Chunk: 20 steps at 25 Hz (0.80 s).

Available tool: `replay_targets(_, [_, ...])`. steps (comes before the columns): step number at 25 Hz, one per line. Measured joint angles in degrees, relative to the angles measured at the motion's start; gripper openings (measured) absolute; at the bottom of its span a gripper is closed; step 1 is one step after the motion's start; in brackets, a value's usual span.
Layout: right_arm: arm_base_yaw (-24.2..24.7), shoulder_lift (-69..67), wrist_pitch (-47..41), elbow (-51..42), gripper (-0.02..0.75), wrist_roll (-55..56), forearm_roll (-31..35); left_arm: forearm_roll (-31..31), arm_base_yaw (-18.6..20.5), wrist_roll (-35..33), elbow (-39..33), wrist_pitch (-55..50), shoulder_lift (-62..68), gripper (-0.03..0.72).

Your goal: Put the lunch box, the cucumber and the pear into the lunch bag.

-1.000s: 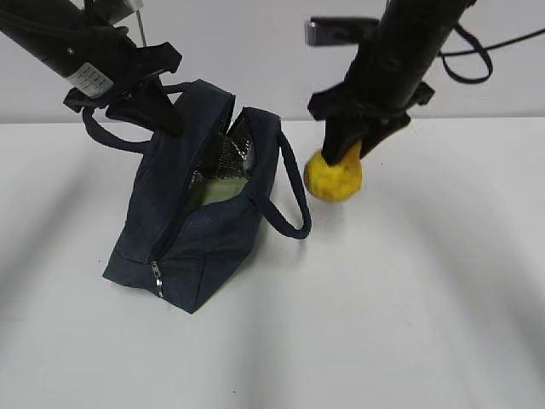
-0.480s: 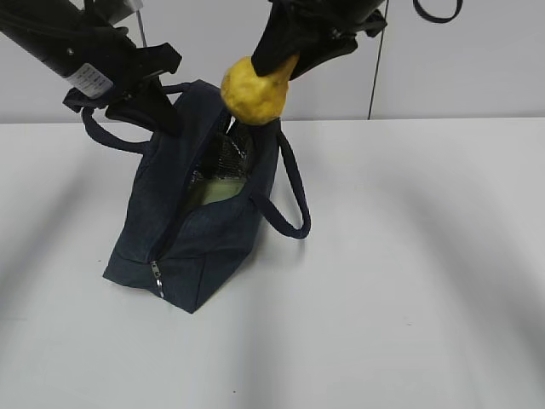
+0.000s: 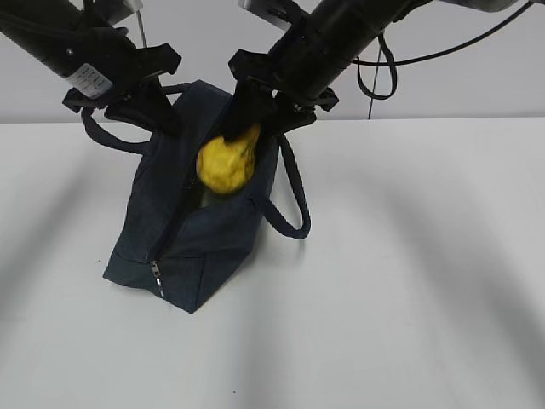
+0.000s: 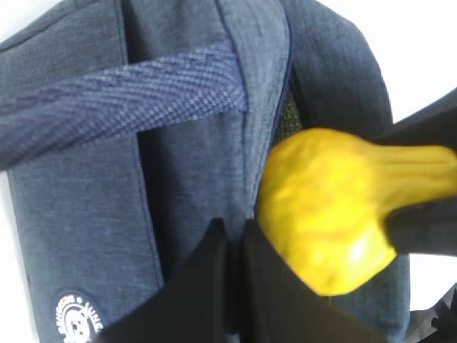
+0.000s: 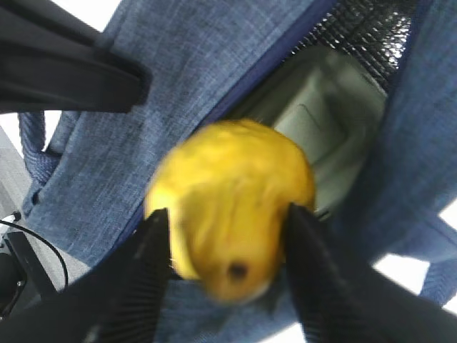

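The navy lunch bag (image 3: 204,234) stands open on the white table. My left gripper (image 3: 157,106) is shut on the bag's left rim, and the left wrist view (image 4: 235,239) shows its jaws pinched together on the fabric. My right gripper (image 3: 247,136) is opening to let go of the yellow pear (image 3: 224,164) in the bag's opening. The right wrist view shows the pear (image 5: 232,207) between the fingers, above the lunch box's sage-green lid (image 5: 325,125) inside the bag. The pear also shows in the left wrist view (image 4: 321,207). The cucumber is not in view.
The bag's right loop handle (image 3: 294,204) hangs out to the side and its left handle (image 3: 106,136) lies behind the left arm. A zipper pull (image 3: 157,277) hangs at the bag's front corner. A grey wall rises behind the table (image 3: 409,281).
My right gripper lifted the pear off the table right of the bag, carried it up and left, then lowered it into the bag's opening. The left arm has not moved.
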<state>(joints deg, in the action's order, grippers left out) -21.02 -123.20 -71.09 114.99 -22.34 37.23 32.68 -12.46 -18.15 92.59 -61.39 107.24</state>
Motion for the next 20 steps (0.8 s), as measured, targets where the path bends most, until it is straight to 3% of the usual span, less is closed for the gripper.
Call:
replay_targets(4, [-0.1,0.0,0.0,0.1,0.561,-0.4,0.7,0.0,0.0,0.0,0.0,-0.1,0.0,0.005])
replay_targets(6, [-0.1,0.0,0.0,0.2,0.593,-0.4,0.7,0.0,0.0,0.0,0.0,-0.2,0.0,0.005])
replay_targets(9, [-0.1,0.0,0.0,1.9,0.596,0.8,-1.8,0.0,0.0,0.0,0.0,-0.3,0.0,0.005])
replay_targets(15, [-0.1,0.0,0.0,6.4,0.552,11.3,-14.1,-0.1,0.0,0.0,0.0,-0.3,0.0,0.005])
replay_targets(20, [0.0,0.0,0.0,5.3,0.54,17.5,-15.0,-0.2,0.0,0.0,0.0,-0.3,0.0,0.005])
